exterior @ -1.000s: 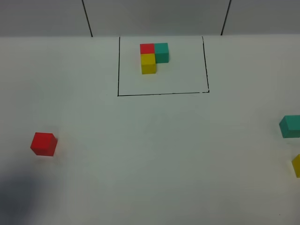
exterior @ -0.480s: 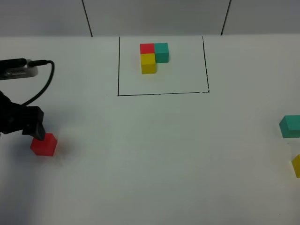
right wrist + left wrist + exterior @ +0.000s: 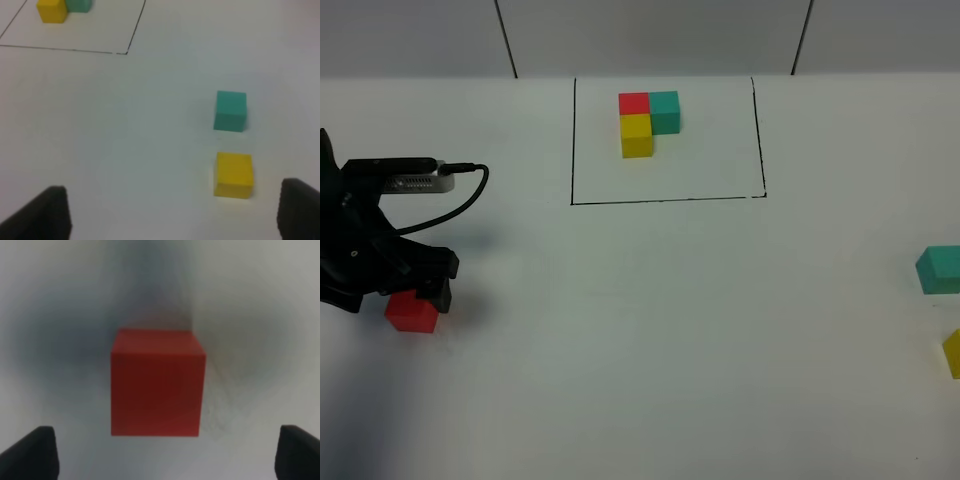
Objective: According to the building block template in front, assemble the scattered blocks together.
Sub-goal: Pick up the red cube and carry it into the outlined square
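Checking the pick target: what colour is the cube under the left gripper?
The loose cube is red, clearest in the left wrist view.

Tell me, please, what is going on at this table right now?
The left gripper hovers open over the loose red cube, not yet gripping it. The loose teal cube and yellow cube lie apart before the open right gripper. The three-cube L-shaped template sits inside the black outline.

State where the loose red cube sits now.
In the exterior high view, the loose red cube sits far left on the table, beneath the open left gripper.
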